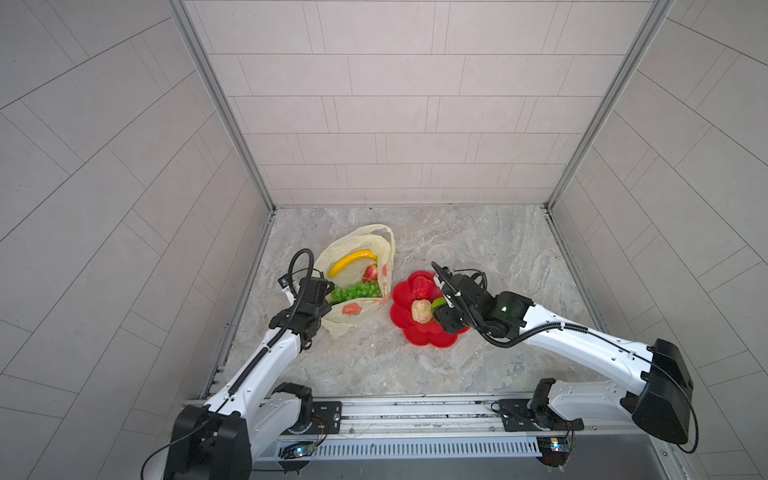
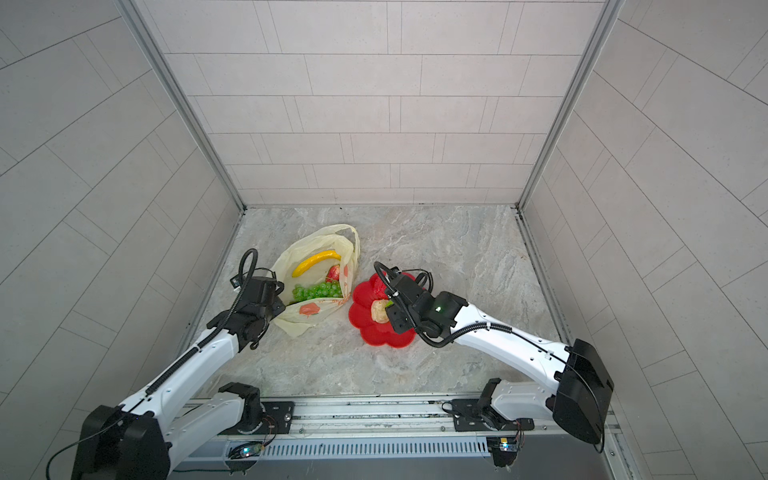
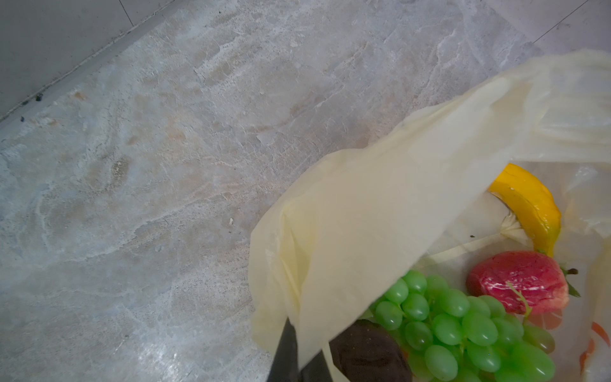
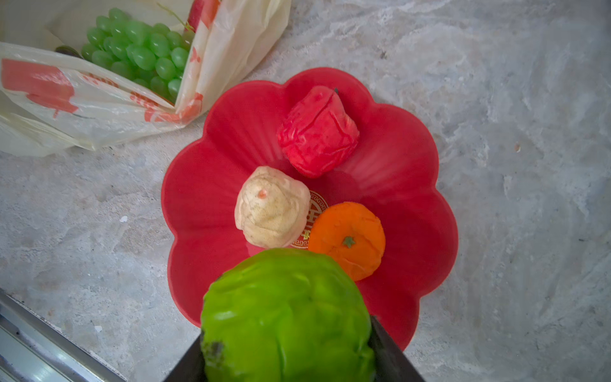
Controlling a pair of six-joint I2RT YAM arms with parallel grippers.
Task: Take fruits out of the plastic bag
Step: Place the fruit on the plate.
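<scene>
Well, my left gripper (image 3: 299, 345) was pinched fully closed on the rim of the plastic bag (image 3: 380, 205), which lay on the marble table (image 1: 478, 249). Inside it lay the banana (image 1: 352, 261), the strawberry (image 1: 371, 273), the grape bunch (image 1: 356, 291) and a dark purple-brown piece (image 3: 367, 354). My right gripper (image 4: 287, 347) had its jaws partway apart, clamped on the green apple (image 4: 284, 311) over the red dish (image 4: 396, 158), just beside the bag. On the dish sat the orange (image 4: 348, 238), the beige piece (image 4: 271, 206) and the red piece (image 4: 317, 132).

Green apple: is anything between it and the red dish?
Nothing visible. The green apple hangs over the red dish; beige piece and orange lie just beyond it, red piece farther. Directly underneath is hidden.
</scene>
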